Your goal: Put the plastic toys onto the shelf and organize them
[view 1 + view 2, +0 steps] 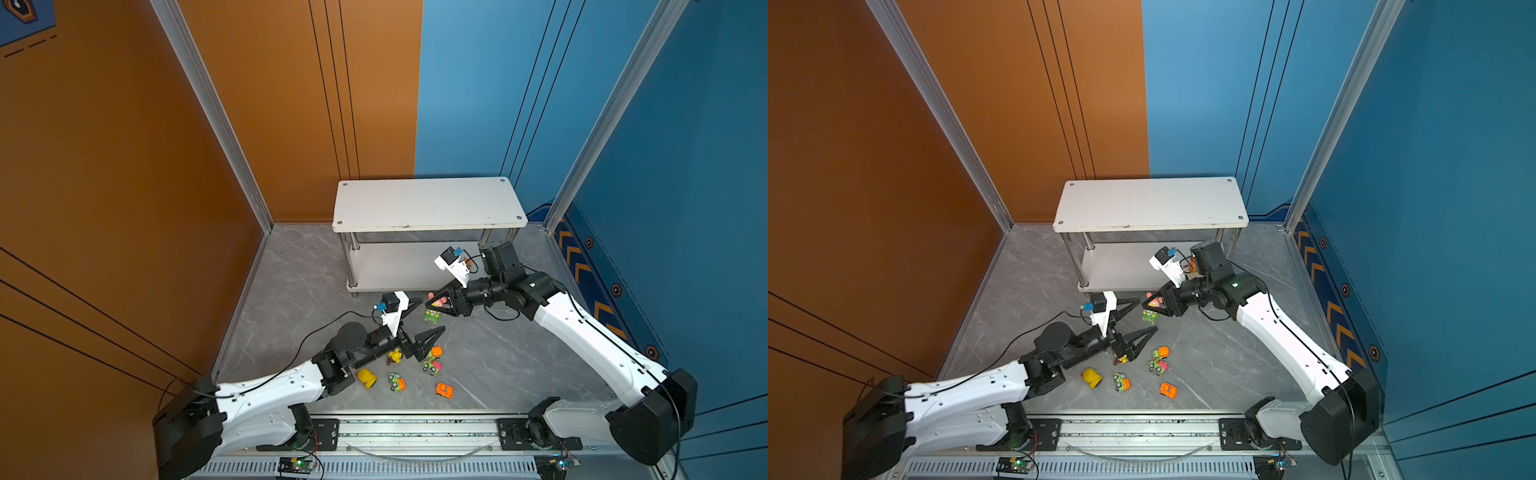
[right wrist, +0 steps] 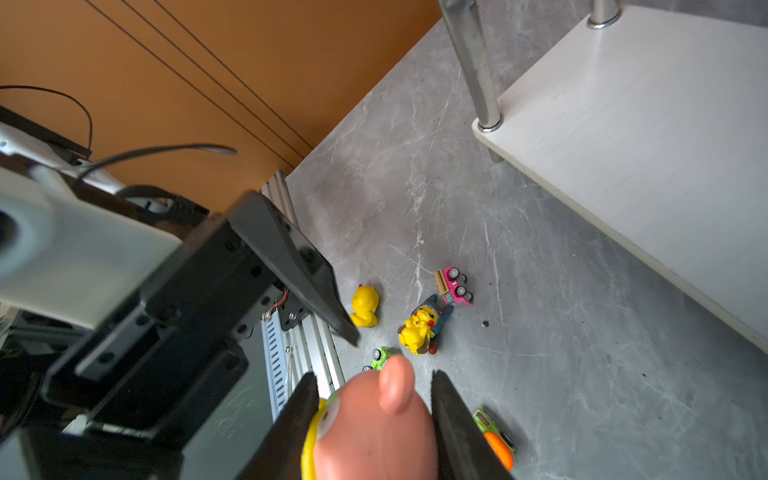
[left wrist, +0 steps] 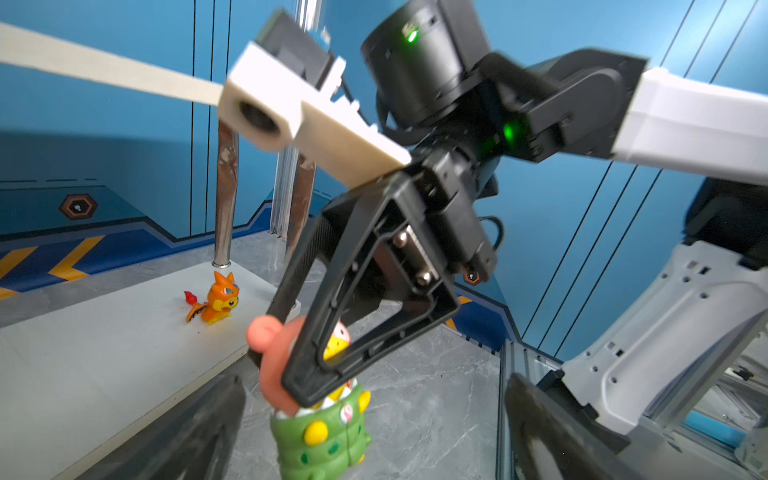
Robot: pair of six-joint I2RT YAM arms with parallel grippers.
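Pinching a rounded pink figurine with yellow face, right gripper; left gripper spread wide.

Light is even and diffuse, from overhead, in both top views; moderately bright, colours saturated. Soft shadow lies under the shelf top board, a faint one beside the orange car on the grey floor. Frame posts splay outward toward the edges: wide-angle distortion. Left wrist view: white camera mount smeared by motion blur, green LEDs flaring, left gripper with its dark fingers out of focus. Right wrist view: pink figurine close to the lens and soft, floor sharp, lower board washed pale, chrome leg glinting.
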